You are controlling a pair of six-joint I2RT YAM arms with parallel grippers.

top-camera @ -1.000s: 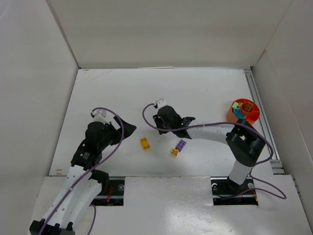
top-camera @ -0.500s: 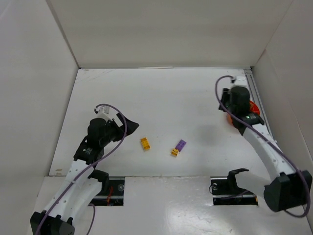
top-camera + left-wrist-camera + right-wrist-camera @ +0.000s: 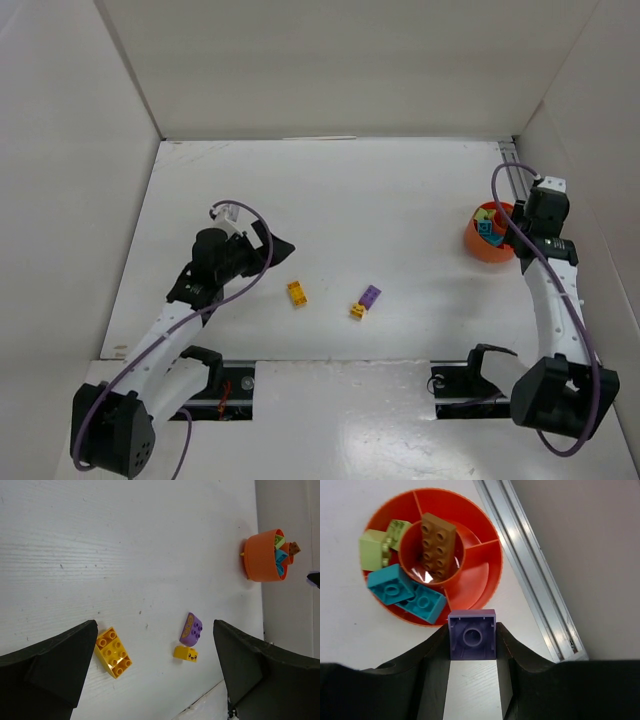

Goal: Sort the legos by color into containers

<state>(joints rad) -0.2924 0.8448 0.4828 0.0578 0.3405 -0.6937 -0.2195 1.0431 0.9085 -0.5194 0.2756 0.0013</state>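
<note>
Right claw (image 3: 472, 647): clamped on a purple brick (image 3: 472, 634), at the 6 o'clock rim of the bowl (image 3: 481, 562).
Bowl contents: brown brick (image 3: 438, 545) in hub, green bricks (image 3: 375, 550) at 9, teal bricks (image 3: 392, 585) at 7.
Left claw (image 3: 155, 625): spread wide, holding nothing; yellow brick (image 3: 113, 651) beside one finger on the table (image 3: 125, 540).

A lab test rig: white table (image 3: 400, 190) boxed in by plain white panels (image 3: 330, 60).

The bowl (image 3: 476, 577) is orange, its bricks (image 3: 438, 539) brown, pale green and teal; the small yellow brick (image 3: 186, 653) seems dark-dotted.
</note>
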